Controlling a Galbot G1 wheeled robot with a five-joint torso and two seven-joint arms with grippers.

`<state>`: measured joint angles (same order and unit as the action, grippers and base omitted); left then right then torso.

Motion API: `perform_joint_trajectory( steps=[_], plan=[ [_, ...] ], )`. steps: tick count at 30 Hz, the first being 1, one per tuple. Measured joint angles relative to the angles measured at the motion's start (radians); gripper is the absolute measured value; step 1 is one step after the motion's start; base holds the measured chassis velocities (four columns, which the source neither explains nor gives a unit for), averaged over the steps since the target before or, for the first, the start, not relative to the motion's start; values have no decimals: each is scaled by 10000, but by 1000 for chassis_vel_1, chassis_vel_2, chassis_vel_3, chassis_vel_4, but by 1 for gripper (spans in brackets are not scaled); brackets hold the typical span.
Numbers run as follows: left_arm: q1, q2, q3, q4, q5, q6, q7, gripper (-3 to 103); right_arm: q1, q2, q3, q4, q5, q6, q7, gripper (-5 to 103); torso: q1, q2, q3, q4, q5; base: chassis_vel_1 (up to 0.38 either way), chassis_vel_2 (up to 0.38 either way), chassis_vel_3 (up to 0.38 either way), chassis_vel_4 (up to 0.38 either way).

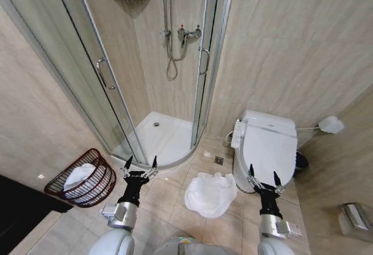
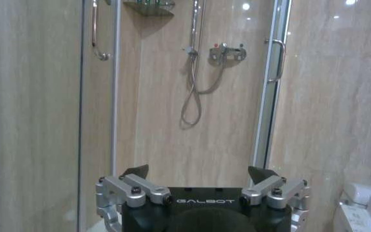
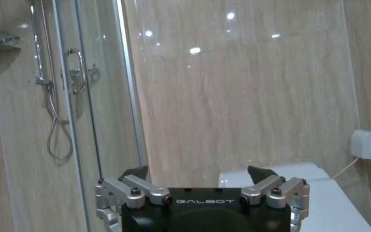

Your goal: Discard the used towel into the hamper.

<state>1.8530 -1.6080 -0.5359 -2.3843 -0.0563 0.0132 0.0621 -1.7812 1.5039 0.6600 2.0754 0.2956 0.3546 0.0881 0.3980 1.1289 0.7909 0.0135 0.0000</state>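
Two grippers are held up low and near, over the floor (image 1: 163,208). The left gripper (image 1: 140,166) is spread wide with nothing in it. The right gripper (image 1: 263,176) is spread wide too, and nothing is held in it.

A white towel (image 1: 210,194) is seen crumpled on the floor tiles between the two grippers. It is a little nearer than the fingertips. It is lumpy and roundish, and it is a bit longer from near-left to far-right. Its far-right edge lies just beside the foot of the toilet (image 1: 267,150). It is not touched by either gripper.

The hamper (image 1: 96,191) is set on the floor at the left, against the left wall. It is tipped, so its wide mouth is turned up and to the left. Something white is already lying inside it. The left gripper is just to the right of its rim.

Bare floor is left open between the hamper and the towel. Farther off, the way is closed by the curved edge of the shower (image 1: 166,132) and its glass door. The toilet is set close on the right, by the far wall.
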Motion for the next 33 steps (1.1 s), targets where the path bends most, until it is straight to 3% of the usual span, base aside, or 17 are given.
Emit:
perform_joint_trajectory(
  steps=[33],
  plan=[
    [0,0,0,0,0,0,0,100,-38,76,-51,-247,-82,349,21,100,-730,-1625,-893,0,0,0,0,0,0]
  ],
)
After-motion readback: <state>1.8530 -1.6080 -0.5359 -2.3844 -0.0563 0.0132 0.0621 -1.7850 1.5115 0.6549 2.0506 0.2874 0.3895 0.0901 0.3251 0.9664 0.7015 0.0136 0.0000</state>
